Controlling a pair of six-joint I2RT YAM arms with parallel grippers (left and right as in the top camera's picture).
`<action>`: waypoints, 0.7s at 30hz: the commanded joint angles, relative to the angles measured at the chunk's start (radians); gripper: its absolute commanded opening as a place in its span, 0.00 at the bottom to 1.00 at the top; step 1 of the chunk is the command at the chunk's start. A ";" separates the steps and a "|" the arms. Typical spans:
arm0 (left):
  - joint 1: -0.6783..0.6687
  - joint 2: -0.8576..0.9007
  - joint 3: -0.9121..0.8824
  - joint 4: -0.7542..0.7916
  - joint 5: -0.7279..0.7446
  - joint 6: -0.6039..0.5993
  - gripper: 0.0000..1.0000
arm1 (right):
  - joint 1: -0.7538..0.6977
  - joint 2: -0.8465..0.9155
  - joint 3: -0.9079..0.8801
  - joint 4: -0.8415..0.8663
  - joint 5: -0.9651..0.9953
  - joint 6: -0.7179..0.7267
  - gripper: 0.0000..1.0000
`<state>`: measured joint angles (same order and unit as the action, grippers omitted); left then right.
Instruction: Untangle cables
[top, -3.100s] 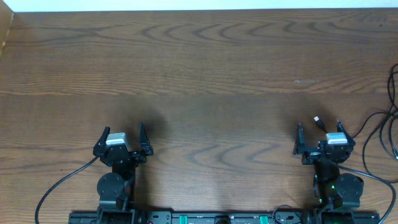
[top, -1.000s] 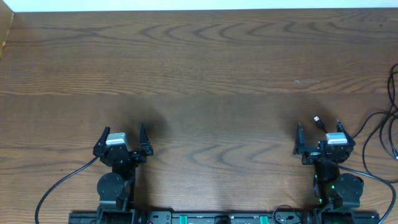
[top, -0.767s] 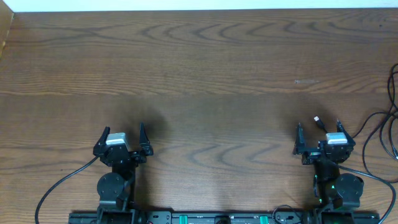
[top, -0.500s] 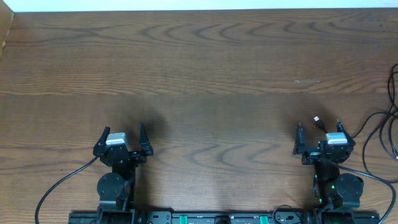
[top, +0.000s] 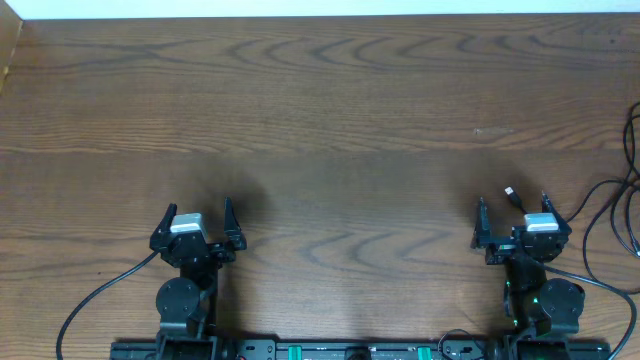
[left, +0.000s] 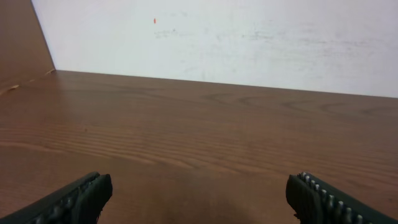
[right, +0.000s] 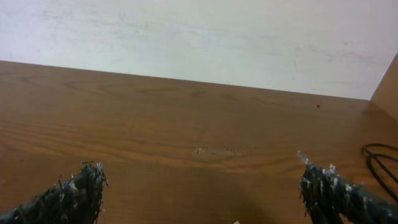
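Note:
Thin black cables (top: 632, 190) lie in loops at the table's far right edge, partly cut off by the frame; the right wrist view shows a bit of them (right: 377, 163) at its right border. A small plug end (top: 510, 191) on a short dark cord lies on the wood between my right gripper's fingers. My right gripper (top: 513, 201) (right: 202, 174) rests near the front edge, open, with nothing held. My left gripper (top: 198, 207) (left: 199, 186) rests at the front left, also open, with only bare wood between its fingers (left: 84, 193).
The brown wooden table (top: 320, 120) stretches away to a white wall (left: 236, 37). A thicker black lead (top: 95, 300) curves from the left gripper, and another (top: 600, 283) runs from the right gripper. A pale scuff (top: 492, 131) marks the wood.

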<state>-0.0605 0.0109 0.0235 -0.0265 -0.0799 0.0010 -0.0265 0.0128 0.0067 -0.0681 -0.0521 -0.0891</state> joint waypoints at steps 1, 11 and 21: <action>0.005 -0.006 -0.019 -0.040 -0.010 0.010 0.95 | 0.008 -0.007 -0.001 -0.003 -0.006 -0.013 0.99; 0.005 -0.006 -0.019 -0.040 -0.010 0.010 0.95 | 0.008 -0.007 -0.001 -0.003 -0.006 -0.013 0.99; 0.005 -0.006 -0.019 -0.040 -0.010 0.010 0.95 | 0.008 -0.007 -0.001 -0.003 -0.006 -0.013 0.99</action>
<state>-0.0605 0.0109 0.0235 -0.0265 -0.0799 0.0010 -0.0265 0.0128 0.0067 -0.0681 -0.0521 -0.0891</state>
